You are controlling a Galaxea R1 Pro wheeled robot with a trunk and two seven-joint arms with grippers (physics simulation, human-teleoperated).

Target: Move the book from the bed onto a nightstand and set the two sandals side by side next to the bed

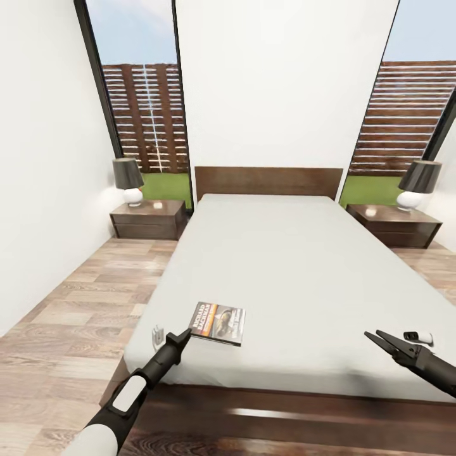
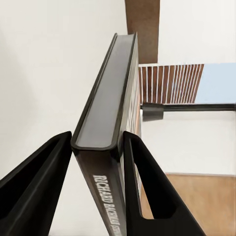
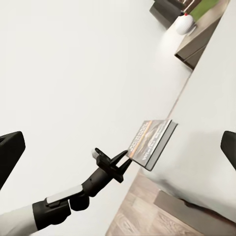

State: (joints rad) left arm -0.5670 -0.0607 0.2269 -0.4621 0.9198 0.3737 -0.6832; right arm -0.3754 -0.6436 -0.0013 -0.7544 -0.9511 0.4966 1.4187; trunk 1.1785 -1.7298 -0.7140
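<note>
With left jaws [image 1: 183,337] pinching the thin dark-covered hardcover book [image 1: 218,322] and right jaws [image 1: 380,338] spread, nightstand delivery and sandals remain.

Brightness: high, even daylight in all three views.
Source: two tall windows [image 1: 144,95] at upper left and upper right of the head view.
Shadows: faint; soft dark band under the bed [image 1: 285,278] edge at lower centre.
Glare: white walls [image 1: 278,82] nearly blown out; pale streak on the footboard.
Distortion: verticals lean outward at the head view's edges.
Sharpness: slightly soft renders; book [image 2: 105,123] edge crisp in the left wrist view.
</note>
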